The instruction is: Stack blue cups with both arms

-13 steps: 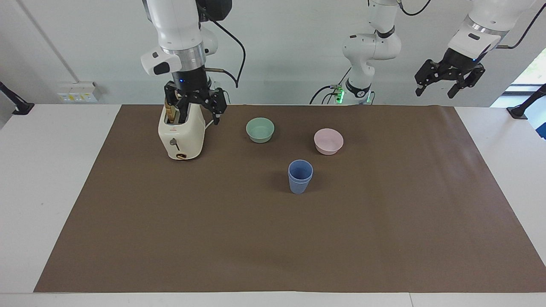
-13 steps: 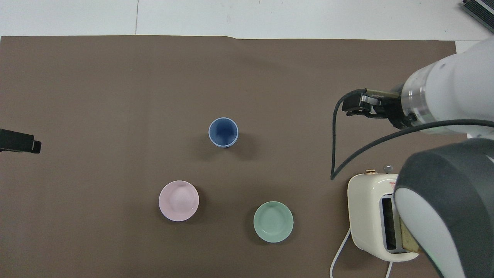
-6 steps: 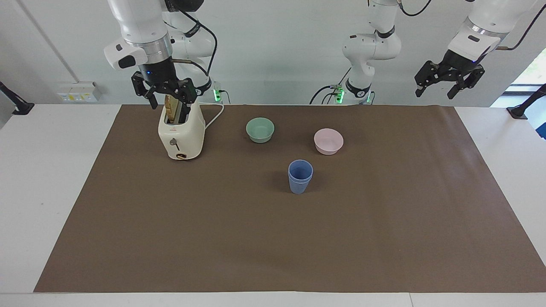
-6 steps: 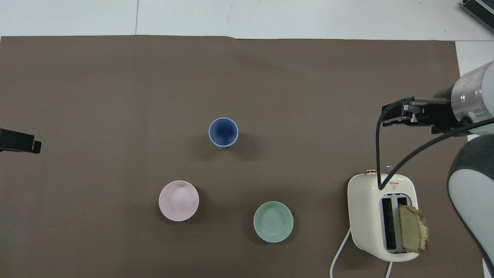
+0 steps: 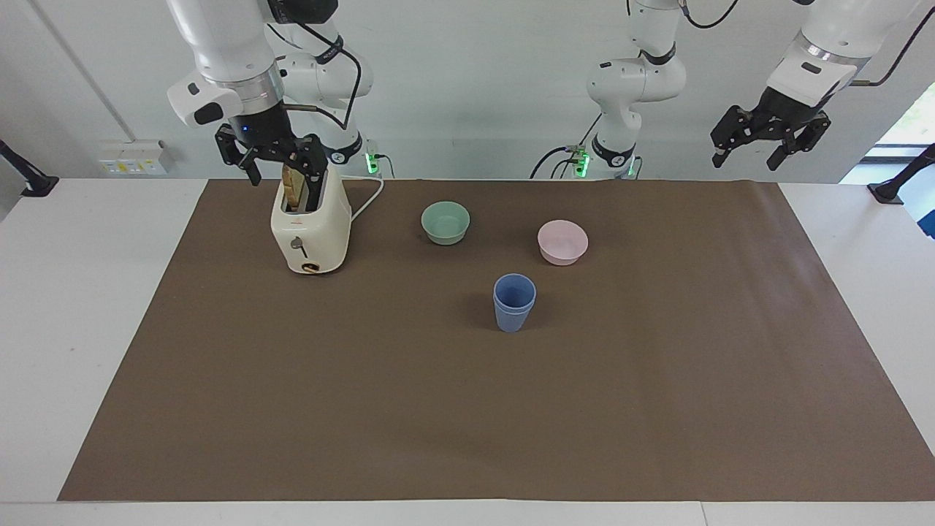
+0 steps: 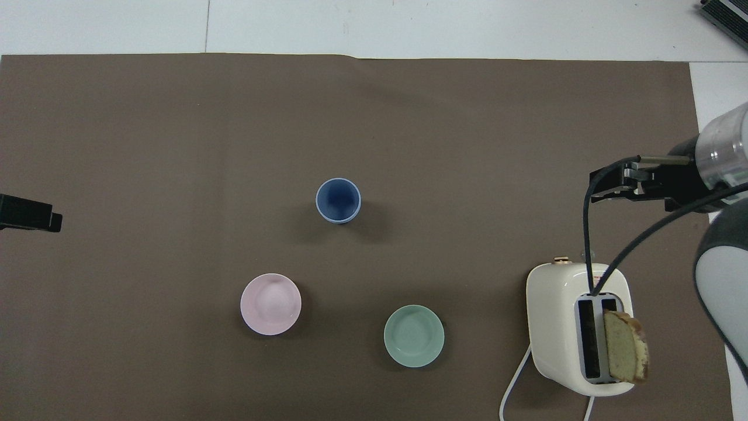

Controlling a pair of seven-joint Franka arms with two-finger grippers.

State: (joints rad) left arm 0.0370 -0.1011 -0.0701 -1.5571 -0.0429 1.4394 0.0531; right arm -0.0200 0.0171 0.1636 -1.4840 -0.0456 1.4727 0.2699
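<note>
Both grippers hang empty with fingers spread. Right gripper (image 5: 280, 162) has drifted since a second ago from directly above the toaster (image 5: 310, 226) toward the right arm's end of the table, now clearing the bread slice (image 5: 294, 191) standing in a slot. Left gripper (image 5: 768, 139) waits raised over the left arm's end of the mat (image 5: 657, 409), unchanged. Blue cups (image 5: 514, 302) sit nested, one inside the other, upright mid-mat, unmoved. Nearer the robots than the cups stand a pink bowl (image 5: 562, 242) and a green bowl (image 5: 445, 222), apart from each other.
</note>
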